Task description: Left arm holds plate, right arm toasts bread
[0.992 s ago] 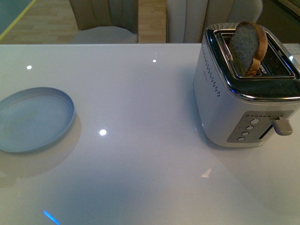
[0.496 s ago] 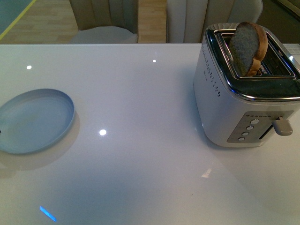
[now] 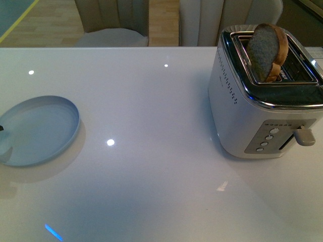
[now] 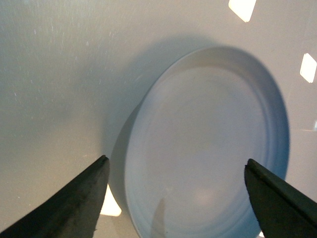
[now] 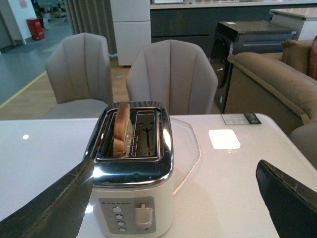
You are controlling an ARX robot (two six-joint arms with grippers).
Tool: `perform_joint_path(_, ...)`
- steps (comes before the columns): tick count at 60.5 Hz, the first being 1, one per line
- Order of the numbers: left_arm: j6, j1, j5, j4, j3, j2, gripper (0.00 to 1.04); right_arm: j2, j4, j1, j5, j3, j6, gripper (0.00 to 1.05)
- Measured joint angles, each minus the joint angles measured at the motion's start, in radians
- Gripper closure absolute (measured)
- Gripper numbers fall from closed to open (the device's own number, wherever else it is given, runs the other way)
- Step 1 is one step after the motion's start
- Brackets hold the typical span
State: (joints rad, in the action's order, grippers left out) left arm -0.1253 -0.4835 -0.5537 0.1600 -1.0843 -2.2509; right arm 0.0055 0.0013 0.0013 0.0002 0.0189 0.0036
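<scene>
While the bread (image 3: 267, 50) stands in the toaster (image 3: 267, 101), the plate (image 3: 38, 128) — well left of the toaster on the tabletop (image 3: 151, 151) — has shifted slightly; the left gripper (image 4: 176, 198), jaws apart, is now near its rim — likely just after releasing it. The right gripper (image 5: 173, 198) is apart too.

Between your left gripper (image 4: 176, 198)'s matt black fingers, the plate (image 4: 208, 144) looks smooth and glossy, on a shiny white table (image 3: 151, 101). Ahead of your right gripper (image 5: 176, 198), the toaster (image 5: 132, 173) shows a mirror-bright metal top above satin white sides, holding rough, speckled bread (image 5: 121, 129).
</scene>
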Motion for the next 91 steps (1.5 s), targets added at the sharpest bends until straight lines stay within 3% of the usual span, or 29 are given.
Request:
perform_joint_path(5,-0.016,0.007,-0.008,0.058,0.057,0.085,0.06,0.0,0.0,0.0,0.0,0.0,0.0,0.09)
perform_joint_path(22,-0.144,0.095,-0.065,0.231,0.323,0.438,0.07,0.0,0.0,0.0,0.0,0.0,0.0,0.09)
perform_joint_path(43,-0.289,0.204,-0.037,0.312,0.536,0.787,0.07,0.0,0.0,0.0,0.0,0.0,0.0,0.09)
perform_joint_path(49,-0.108,0.253,0.257,0.739,0.678,0.732,0.25,0.0,0.0,0.0,0.0,0.0,0.0,0.09)
perform_joint_path(55,0.023,0.291,0.362,0.976,0.793,0.772,0.42,0.0,0.0,0.0,0.0,0.0,0.0,0.09)
perform_joint_path(74,0.107,0.369,0.444,0.902,0.952,1.041,1.02,-0.001,0.0,0.0,0.0,0.0,0.0,0.09)
perform_joint_path(85,0.111,0.401,0.476,0.8,1.007,1.198,1.02,-0.001,0.0,0.0,0.0,0.0,0.0,0.09)
perform_joint_path(91,0.112,0.464,0.546,0.736,1.03,1.284,1.02,-0.001,0.0,0.0,0.0,0.0,0.0,0.09)
